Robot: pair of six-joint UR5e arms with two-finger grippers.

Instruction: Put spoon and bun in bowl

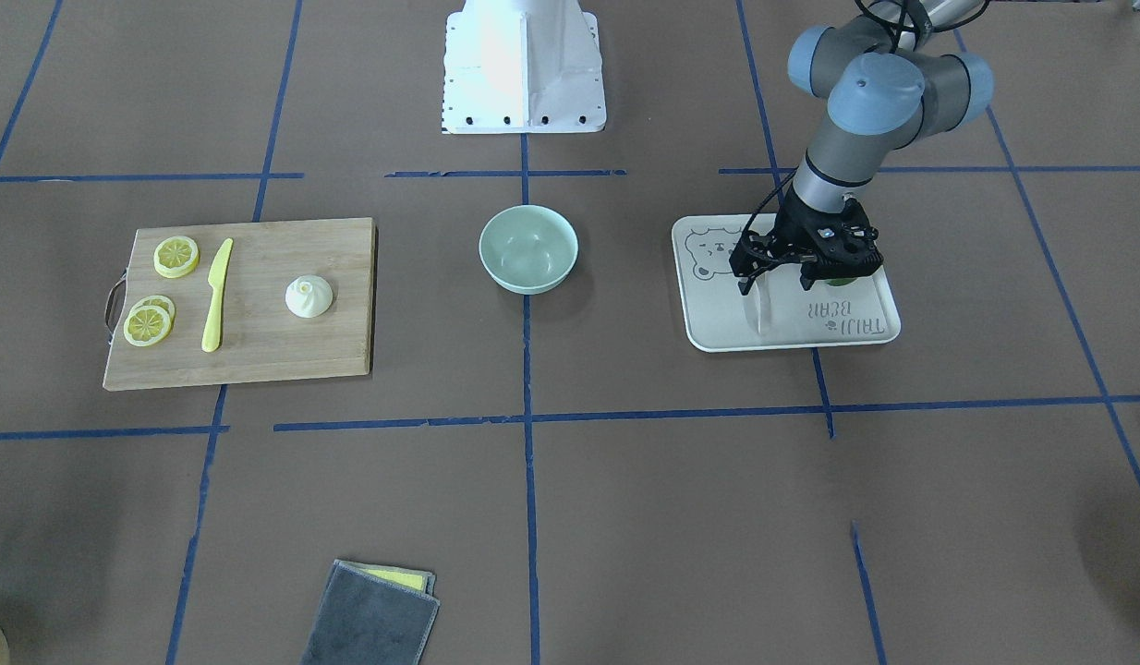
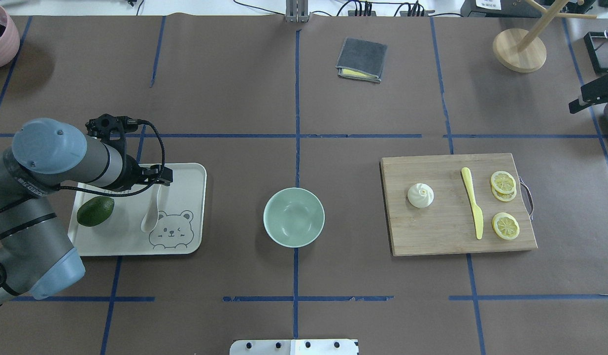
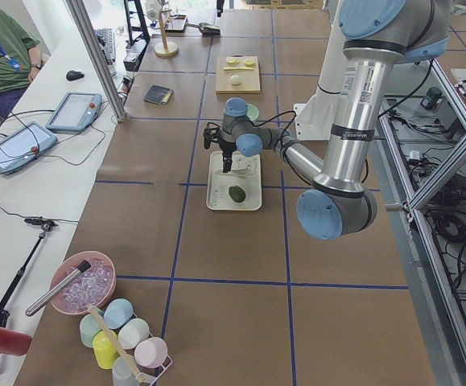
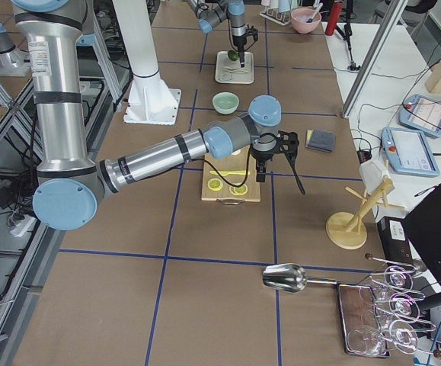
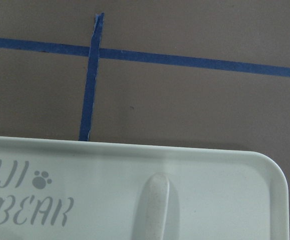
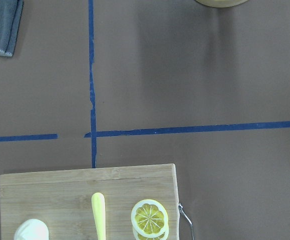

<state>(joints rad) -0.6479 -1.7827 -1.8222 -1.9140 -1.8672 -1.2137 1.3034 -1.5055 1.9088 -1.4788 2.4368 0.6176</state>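
The off-white spoon [image 2: 150,217] lies on a cream bear-print tray [image 2: 188,180] at my left; its handle end shows in the left wrist view [image 5: 154,205]. My left gripper [image 1: 775,284] is open and low over the spoon [image 1: 761,312]; it does not touch it. The mint-green bowl [image 2: 293,217] stands empty at the table's middle. The white bun [image 2: 421,195] sits on a wooden cutting board [image 2: 447,236] at my right. My right gripper [image 2: 607,106] hangs open and empty, high beyond the board's far right corner.
A green avocado [image 2: 95,211] lies on the tray beside the spoon. A yellow plastic knife [image 2: 473,202] and lemon slices [image 2: 503,182] lie on the board. A folded grey cloth [image 2: 361,59] and a wooden stand [image 2: 519,49] are at the far side.
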